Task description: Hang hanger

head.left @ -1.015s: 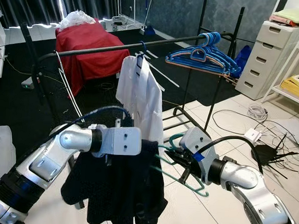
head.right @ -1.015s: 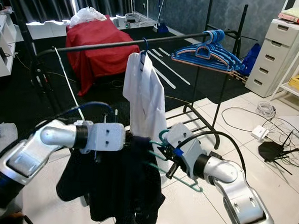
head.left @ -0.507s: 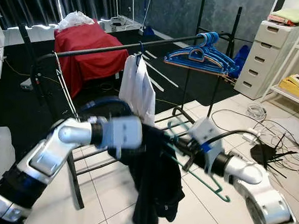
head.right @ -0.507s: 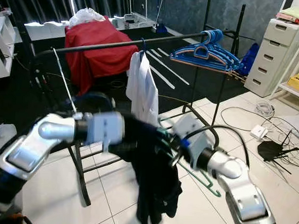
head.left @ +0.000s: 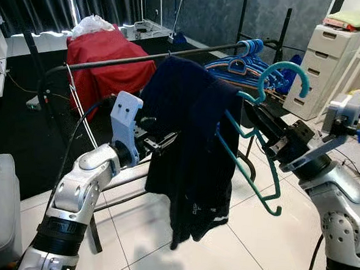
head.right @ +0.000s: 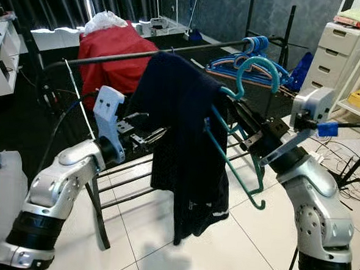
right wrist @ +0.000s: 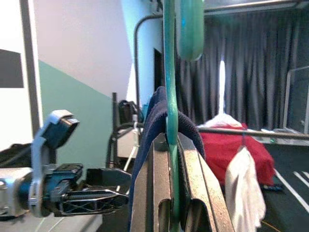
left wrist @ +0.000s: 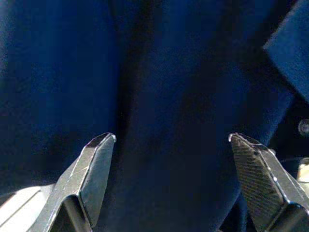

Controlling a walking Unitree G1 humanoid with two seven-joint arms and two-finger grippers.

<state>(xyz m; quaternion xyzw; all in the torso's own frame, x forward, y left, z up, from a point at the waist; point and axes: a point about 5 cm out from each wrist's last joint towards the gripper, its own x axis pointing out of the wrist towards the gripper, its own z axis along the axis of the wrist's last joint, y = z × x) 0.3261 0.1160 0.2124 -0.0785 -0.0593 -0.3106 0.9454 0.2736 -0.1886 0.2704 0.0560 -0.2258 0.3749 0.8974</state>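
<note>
Teal hanger carries the shirt, clamped in my right gripper; left gripper spread beside the cloth. Hooking the rail remains.

- left gripper: two fingertips in view, set wide apart, nothing between them.
- one fingertip smooth grey metal, the other w/ textured weave-like face.
- dark navy garment just beyond the tips, folds running lengthwise; contact w/ fabric can't be told.
- small round stud at frame edge, blurred.
</note>
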